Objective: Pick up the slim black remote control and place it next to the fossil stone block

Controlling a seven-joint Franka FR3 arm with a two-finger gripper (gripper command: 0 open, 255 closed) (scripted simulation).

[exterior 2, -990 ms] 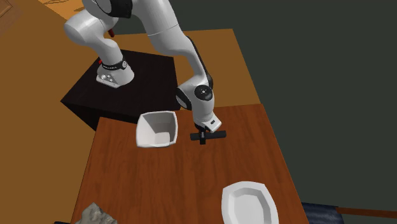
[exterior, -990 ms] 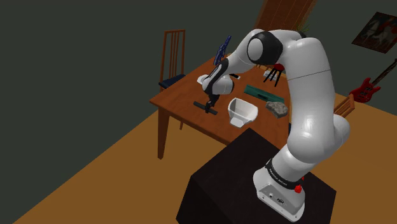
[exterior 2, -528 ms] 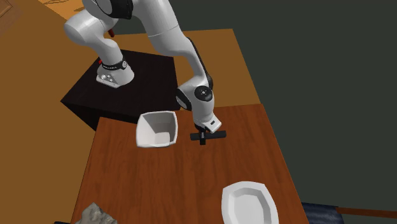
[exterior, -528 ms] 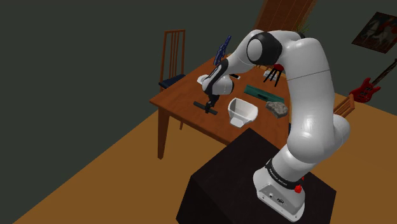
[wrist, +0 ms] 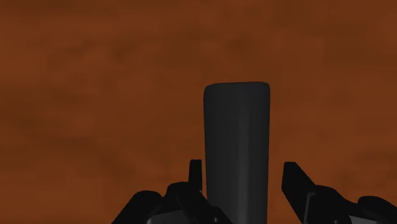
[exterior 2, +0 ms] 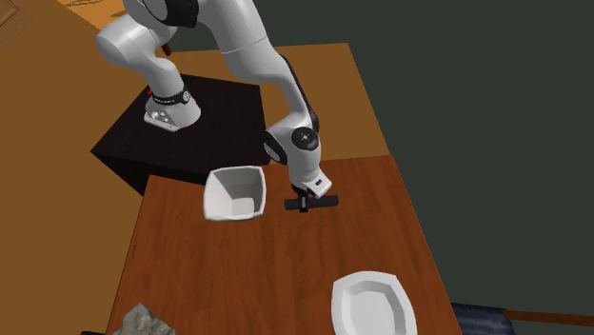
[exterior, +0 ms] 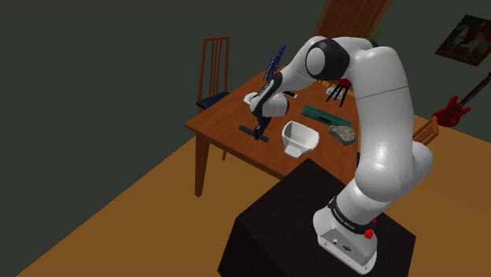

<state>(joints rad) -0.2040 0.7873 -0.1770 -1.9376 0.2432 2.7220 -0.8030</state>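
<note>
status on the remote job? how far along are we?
Done: the gripper sits open at the remote on the table, straddling it. In hand: the grasp; one finger stands clear of the remote, so it is not held yet. Left: close, lift, carry it past the white bowl, set it beside the stone block.

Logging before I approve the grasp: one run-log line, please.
stage: pre-grasp | end effector: open, straddling slim black remote control | remote: lying on brown wooden table, not held | grey fossil stone block: apart from remote
</note>
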